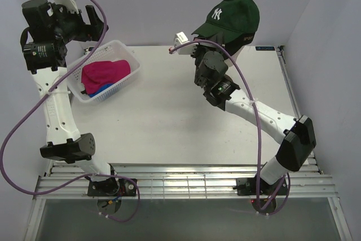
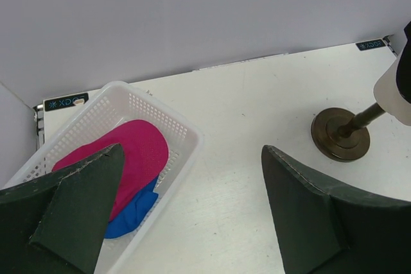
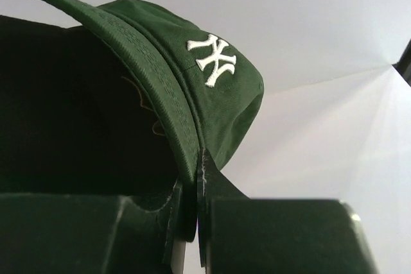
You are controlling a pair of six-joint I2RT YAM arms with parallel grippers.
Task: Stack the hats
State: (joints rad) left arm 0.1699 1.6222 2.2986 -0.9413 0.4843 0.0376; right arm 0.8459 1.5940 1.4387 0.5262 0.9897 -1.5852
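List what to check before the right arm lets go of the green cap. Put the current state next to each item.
1. Right tool shut on the brim of the green cap: ok.
2. Green cap sits over the black cap: ok, black shows below its edge.
3. Green cap seated squarely enough to stay put: cannot tell, the fit underneath is hidden.
4. Left tool open and holding nothing: ok.
5. Next caps within reach in the basket: ok, the magenta cap lies on top of the blue cap.
6. Stand base flat on the table: ok.
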